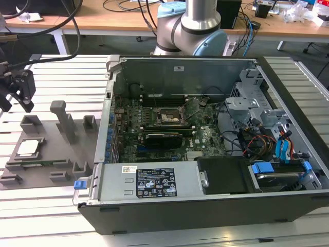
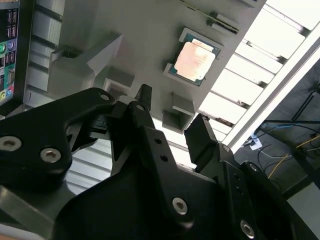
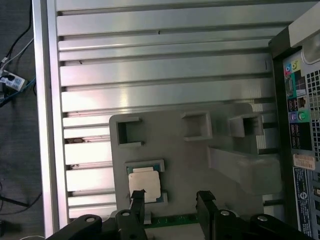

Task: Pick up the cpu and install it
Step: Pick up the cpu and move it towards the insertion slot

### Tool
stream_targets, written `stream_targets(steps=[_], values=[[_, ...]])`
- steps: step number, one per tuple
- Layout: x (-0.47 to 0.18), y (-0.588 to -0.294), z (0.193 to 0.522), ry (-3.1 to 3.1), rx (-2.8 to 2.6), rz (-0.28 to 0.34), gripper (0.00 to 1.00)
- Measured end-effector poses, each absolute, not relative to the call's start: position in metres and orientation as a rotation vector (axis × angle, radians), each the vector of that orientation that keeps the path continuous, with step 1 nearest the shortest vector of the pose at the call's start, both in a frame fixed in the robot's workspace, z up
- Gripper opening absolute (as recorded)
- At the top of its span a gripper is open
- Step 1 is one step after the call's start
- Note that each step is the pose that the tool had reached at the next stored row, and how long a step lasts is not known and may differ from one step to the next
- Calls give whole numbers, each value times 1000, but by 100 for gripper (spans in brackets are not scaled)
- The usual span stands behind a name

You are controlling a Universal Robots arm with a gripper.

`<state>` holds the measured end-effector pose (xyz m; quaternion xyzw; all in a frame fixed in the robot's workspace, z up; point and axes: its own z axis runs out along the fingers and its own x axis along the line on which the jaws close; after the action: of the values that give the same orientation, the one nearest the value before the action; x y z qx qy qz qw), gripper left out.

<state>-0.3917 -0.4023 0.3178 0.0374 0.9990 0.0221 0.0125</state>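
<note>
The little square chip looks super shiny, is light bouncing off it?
Yes: in the second wrist view the chip glares pinkish-white on its metal top; in the first wrist view it is washed out pale, and the table slats shine too; in the exterior view it looks bright white.

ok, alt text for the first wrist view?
The open gripper hangs over a grey tray where the cpu lies flat in its recess, ungrasped. The tray sits on a slatted metal table beside the computer case, port panel showing.
</note>
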Motion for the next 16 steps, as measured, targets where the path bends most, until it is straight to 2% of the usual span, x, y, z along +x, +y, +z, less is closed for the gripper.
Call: stream_targets(steps=[16], values=[[-392, -402, 306, 3114, 117, 69, 55]])
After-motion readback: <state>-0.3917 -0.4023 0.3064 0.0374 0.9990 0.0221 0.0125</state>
